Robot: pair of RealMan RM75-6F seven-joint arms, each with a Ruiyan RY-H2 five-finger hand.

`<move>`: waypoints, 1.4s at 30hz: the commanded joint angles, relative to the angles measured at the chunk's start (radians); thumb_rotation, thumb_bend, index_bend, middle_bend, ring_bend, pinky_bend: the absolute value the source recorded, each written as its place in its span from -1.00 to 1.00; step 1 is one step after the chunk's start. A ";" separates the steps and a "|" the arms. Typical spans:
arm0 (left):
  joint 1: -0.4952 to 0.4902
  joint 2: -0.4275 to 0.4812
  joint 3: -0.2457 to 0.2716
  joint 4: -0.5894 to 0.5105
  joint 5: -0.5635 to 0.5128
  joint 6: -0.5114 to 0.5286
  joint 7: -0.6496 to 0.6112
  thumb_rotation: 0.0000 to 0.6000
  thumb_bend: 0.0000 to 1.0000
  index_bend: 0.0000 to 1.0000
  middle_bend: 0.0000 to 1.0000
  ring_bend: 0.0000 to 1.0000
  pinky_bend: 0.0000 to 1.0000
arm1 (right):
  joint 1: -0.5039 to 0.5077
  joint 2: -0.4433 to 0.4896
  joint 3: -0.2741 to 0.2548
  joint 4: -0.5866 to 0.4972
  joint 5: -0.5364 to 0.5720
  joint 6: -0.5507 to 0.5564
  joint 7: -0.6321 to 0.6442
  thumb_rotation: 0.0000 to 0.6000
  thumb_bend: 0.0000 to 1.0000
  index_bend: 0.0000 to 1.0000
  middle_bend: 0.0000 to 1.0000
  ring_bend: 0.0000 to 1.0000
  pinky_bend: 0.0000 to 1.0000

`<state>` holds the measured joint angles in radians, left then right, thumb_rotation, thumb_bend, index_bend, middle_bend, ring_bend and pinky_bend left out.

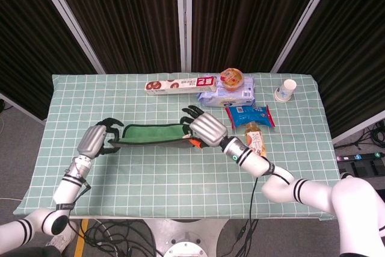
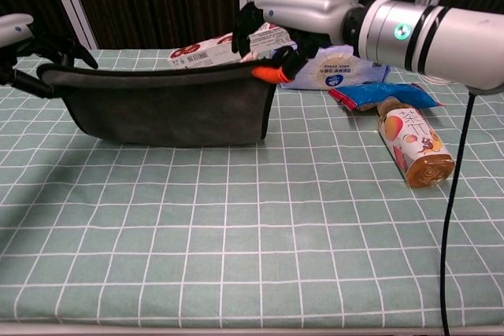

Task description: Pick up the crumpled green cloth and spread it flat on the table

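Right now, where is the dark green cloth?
In both views the dark green cloth hangs stretched between the left hand and the right hand, over the left-middle of the checked table, in front of the long red-and-white box.

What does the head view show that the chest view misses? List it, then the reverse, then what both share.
Head view only: the paper cup, the whole fruit cup and the cloth's green top side.

Chest view only: the cloth hanging as a dark sheet, its lower edge at or near the table.

Both: the left robot hand and right robot hand gripping the cloth's ends, plus the bottle, blue packet and long box.
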<state>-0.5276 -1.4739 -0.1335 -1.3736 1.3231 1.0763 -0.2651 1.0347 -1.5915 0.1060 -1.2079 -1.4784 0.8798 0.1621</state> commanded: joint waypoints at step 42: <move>0.073 0.146 0.069 -0.263 -0.083 0.033 0.361 1.00 -0.84 -0.46 -0.53 -0.60 -0.49 | -0.292 0.091 -0.153 -0.208 -0.071 0.200 -0.327 0.18 -1.00 -0.84 -0.87 -1.00 -1.00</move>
<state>-0.4766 -1.3334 -0.0319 -1.6494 1.2858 1.0761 0.1042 0.7778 -1.5346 -0.0649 -1.3808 -1.5736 1.0355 -0.1608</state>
